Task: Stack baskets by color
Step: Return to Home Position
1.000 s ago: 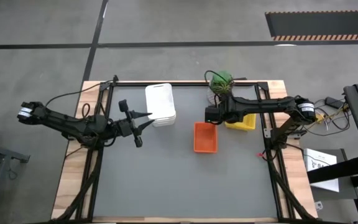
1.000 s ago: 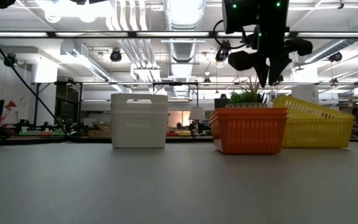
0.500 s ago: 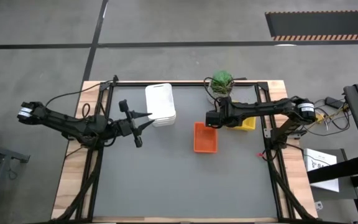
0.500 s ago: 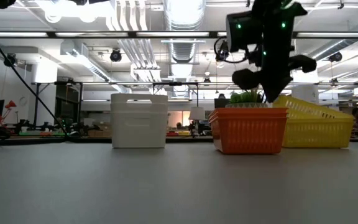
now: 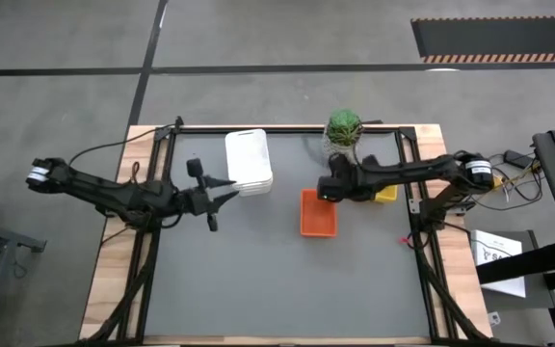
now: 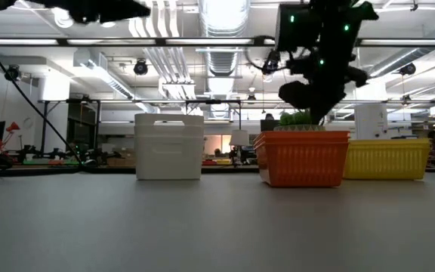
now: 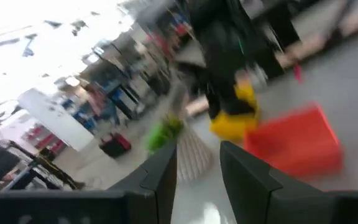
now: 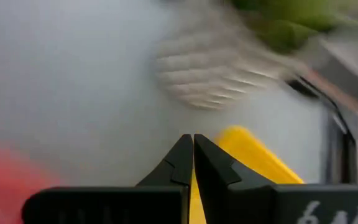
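Observation:
White baskets (image 5: pixel 249 161) sit stacked at the table's far left-centre, resting on their bottoms. An orange basket (image 5: pixel 318 214) stands in the middle. A yellow basket (image 5: pixel 385 195) lies level to its right, mostly under my right arm. My right gripper (image 8: pixel 192 146) is shut, slanting down above the gap between the orange basket and the yellow basket's near corner (image 8: pixel 253 158). My left gripper (image 5: pixel 227 185) hovers open and level just near-left of the white stack, with nothing between its fingers. My right gripper is shut right at the yellow basket's corner (image 8: pixel 229 149); whether its fingertips touch the basket, I cannot tell. The basket rests flat on the table.
A green plant in a woven white pot (image 5: pixel 344 125) stands at the far edge, just beyond my right gripper. A black frame (image 5: pixel 287 129) borders the grey mat. The mat's near half (image 5: pixel 277 289) is bare.
My right gripper has come down toward the yellow basket and rolled about its wrist. The yellow basket, which stood tilted with the end nearest the orange basket raised, now lies level. My left wrist has tipped slightly.

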